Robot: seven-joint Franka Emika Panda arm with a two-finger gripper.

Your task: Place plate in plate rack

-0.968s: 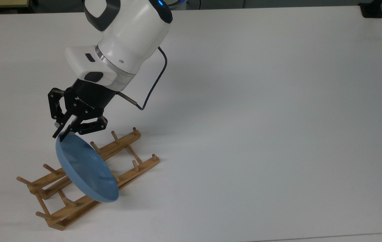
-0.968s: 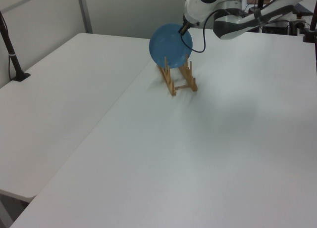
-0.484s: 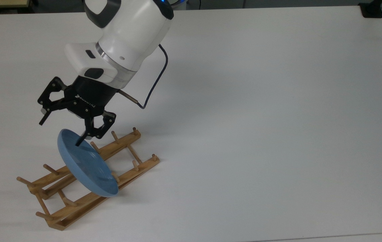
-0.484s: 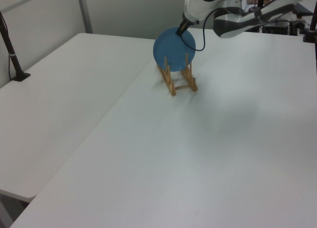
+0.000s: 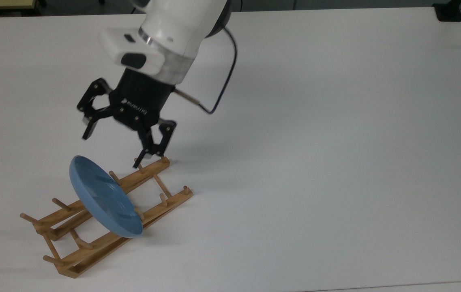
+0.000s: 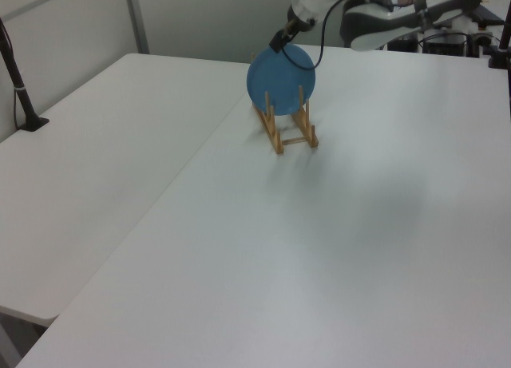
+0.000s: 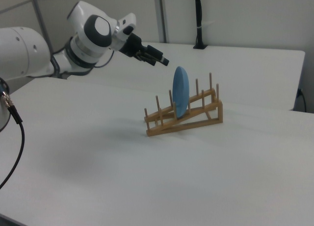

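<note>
A: Item one, end effector (image 5: 111, 151)?

B: Black, two-fingered, on a white arm (image 5: 177, 24). Fingers (image 5: 87, 132) were spread wide apart. It held nothing and touched nothing. In the top view it hung above the worktop (image 5: 335, 142), up and to the right of the plate's top edge, with one fingertip just over the rack's upper right end. In the right view it stood clear of the plate, to the right view's left and higher.

A: Item two, plate (image 5: 104, 200)?

B: Light blue, round, glossy, raised rim. It stood on edge in the plate rack (image 5: 104, 215), seated between the upright pegs and across both rails. In the top view it leaned, its hollow face turned up and to the right. In the right view (image 7: 180, 98) it appeared edge-on and near upright. In the left view (image 6: 281, 74) its round face showed full, above the rack (image 6: 287, 128).

A: Item three, rack?

B: Light-brown wood, two long rails joined by thin crossbars, a row of dowel pegs on each. It lay on the white worktop, set diagonally in the top view, near the top view's lower left. Plate occupied a slot near its middle.

A: Other fittings?

B: A dark cable (image 5: 224, 73) looped from the wrist.
</note>
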